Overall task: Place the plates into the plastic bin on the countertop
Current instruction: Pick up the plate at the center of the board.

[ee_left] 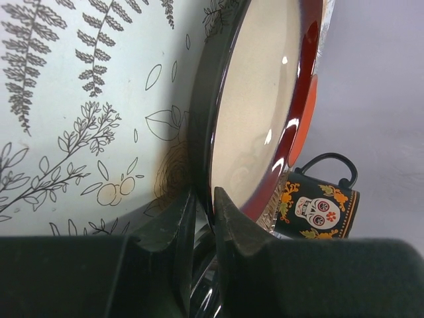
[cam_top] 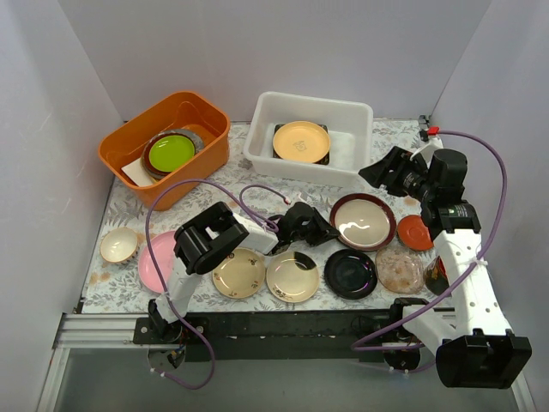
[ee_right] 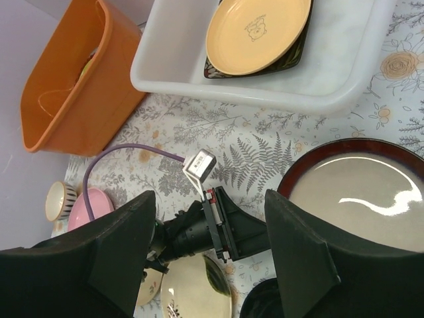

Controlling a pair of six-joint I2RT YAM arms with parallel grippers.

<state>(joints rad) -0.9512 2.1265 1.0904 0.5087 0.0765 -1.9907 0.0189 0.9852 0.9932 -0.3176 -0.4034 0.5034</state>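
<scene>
My left gripper [cam_top: 328, 232] is shut on the near-left rim of the brown-rimmed plate [cam_top: 363, 221]; in the left wrist view my fingertips [ee_left: 228, 212] pinch the rim of that plate [ee_left: 255, 106]. My right gripper [cam_top: 377, 172] hangs open and empty above the countertop [cam_top: 249, 184], between that plate and the white plastic bin [cam_top: 343, 167]. The bin holds a gold plate [cam_top: 301, 141] on a black square plate [cam_top: 323, 158]. On the countertop lie a pink plate [cam_top: 154, 262], two gold plates [cam_top: 239, 273], a glossy black plate [cam_top: 350, 273], a speckled plate [cam_top: 400, 269] and an orange-red plate [cam_top: 415, 232].
An orange tub [cam_top: 163, 142] at the back left holds a lime-green plate [cam_top: 170, 152]. A small cream bowl [cam_top: 118, 245] sits at the far left. A black skull mug [ee_left: 318, 209] stands by the right wall. Purple cables loop over the left half.
</scene>
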